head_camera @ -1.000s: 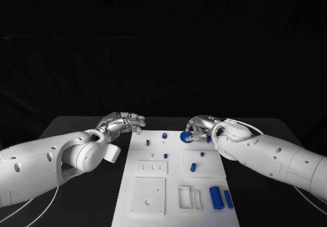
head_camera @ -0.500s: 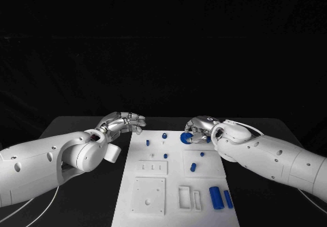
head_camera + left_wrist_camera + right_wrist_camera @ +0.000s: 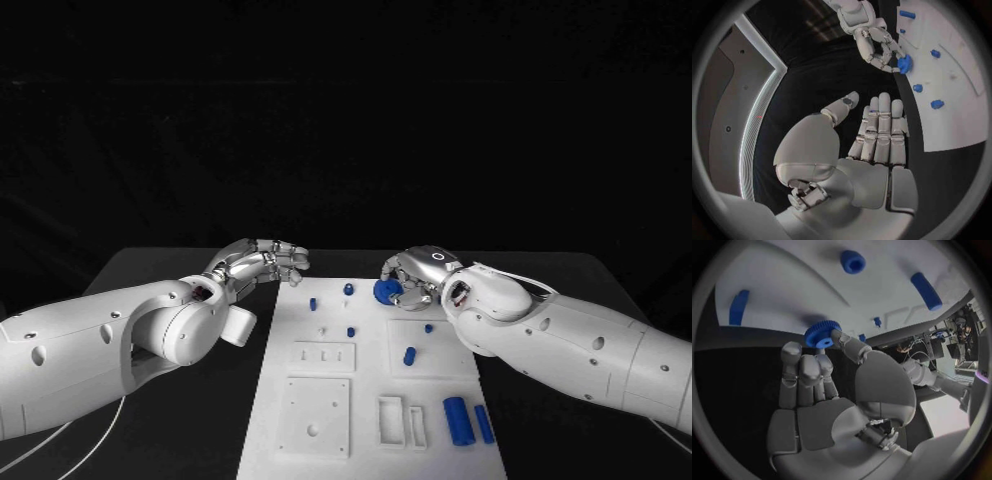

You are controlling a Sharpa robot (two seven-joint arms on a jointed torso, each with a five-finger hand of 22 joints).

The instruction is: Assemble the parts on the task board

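Right hand is pinching a blue toothed gear between thumb and fingertips, and I am holding it just over the far end of the task board, near its far right corner. Left hand is hanging beside the board's far left corner, off its edge, fingers apart and gripping nothing.

To seat the gear well, I am judging that its bore needs to sit square over whichever peg takes it, so I would keep the gear face level with the board and lower it slowly, loosening the pinch only once it has dropped home. I cannot tell from these pictures which peg that is.

On the board, small blue pegs are standing across the far half, and two blue cylinders are lying near the near right corner, beside pale recesses. Board is lying on the black table, with darkness all round it.
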